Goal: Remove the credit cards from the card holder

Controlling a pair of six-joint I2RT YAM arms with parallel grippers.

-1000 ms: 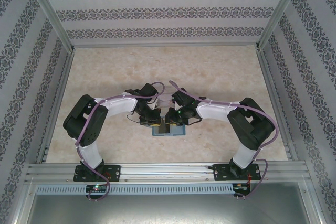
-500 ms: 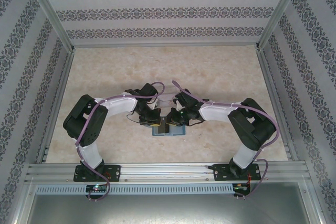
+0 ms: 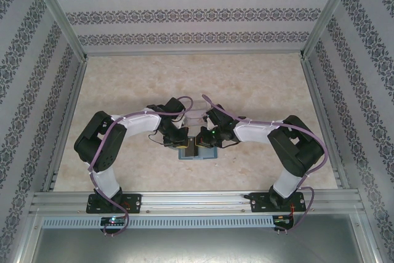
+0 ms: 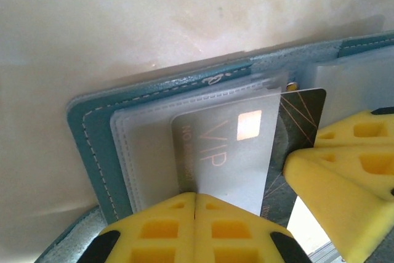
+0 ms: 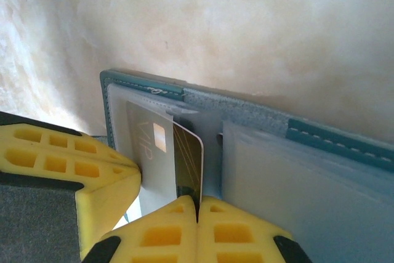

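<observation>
Left wrist: the card holder is pinched by the left gripper [image 4: 195, 201], the dark card [image 5: 188, 158] by the right gripper [image 5: 198, 204].

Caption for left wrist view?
Left tool pinches the teal wallet; right tool pinches the dark card.
</observation>
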